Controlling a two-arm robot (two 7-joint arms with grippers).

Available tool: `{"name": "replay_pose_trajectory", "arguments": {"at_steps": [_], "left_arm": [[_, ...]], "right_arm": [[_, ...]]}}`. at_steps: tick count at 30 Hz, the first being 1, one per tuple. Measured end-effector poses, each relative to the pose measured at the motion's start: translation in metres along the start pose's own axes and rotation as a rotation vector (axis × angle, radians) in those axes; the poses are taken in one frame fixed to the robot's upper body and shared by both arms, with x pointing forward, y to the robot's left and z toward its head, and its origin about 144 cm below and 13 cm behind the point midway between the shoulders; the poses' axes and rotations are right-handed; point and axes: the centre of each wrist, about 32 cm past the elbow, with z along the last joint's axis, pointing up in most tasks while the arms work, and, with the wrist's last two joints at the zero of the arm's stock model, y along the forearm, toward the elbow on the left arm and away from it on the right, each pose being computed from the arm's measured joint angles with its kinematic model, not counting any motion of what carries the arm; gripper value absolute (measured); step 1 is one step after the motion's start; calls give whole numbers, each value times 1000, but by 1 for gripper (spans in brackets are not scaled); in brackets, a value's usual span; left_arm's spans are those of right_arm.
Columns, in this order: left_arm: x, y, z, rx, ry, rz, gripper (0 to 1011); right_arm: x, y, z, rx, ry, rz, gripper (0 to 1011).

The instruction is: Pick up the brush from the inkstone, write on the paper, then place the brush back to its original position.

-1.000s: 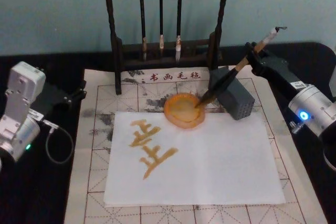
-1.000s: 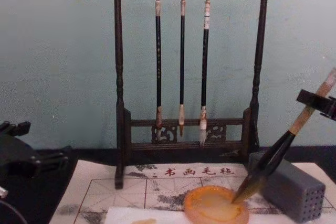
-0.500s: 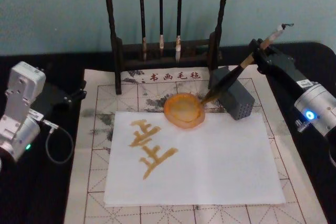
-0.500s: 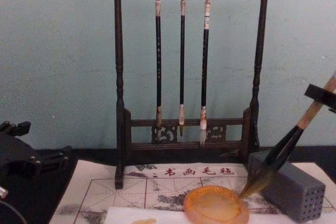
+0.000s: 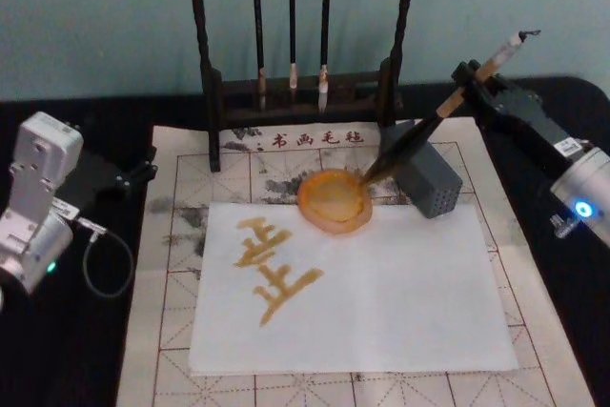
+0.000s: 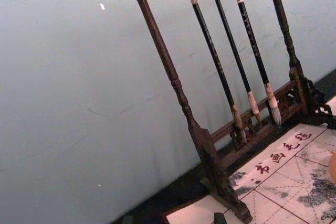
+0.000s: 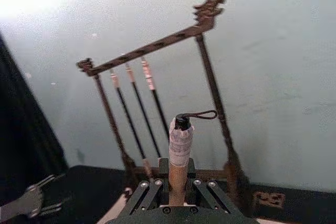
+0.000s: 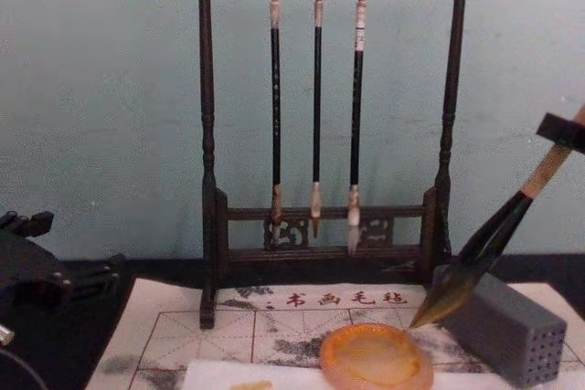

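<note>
Now my right claw (image 5: 469, 91) clenches the brush (image 5: 410, 145), tip over the inkstone (image 5: 307, 205) rim. I'd lower it gently. Left claw (image 5: 133, 176) idles mid-left.

The right arm reaches forward from the right side, its wrist showing a lit blue ring. The right gripper (image 5: 469, 81) is clamped on the upper handle of the brush (image 5: 419, 135), so the capped end sticks out behind the fingers and the tuft slants down ahead of them. The left arm sits drawn back at the left, and the left gripper (image 5: 143, 169) points inward with fingers that are wide open.
</note>
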Motion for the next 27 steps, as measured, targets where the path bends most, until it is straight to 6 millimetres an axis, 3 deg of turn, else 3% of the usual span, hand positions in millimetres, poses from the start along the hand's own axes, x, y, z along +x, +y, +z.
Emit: {"name": "replay_pose_trajectory", "arguments": {"at_steps": [13,27], "left_arm": [[0,0,0,0,0,0,1001],[0,0,0,0,0,0,1001]], "right_arm": [[-5,-17,10,-23,-56,179,187],[-20,-31,-1,-41,-150,267,187]]}}
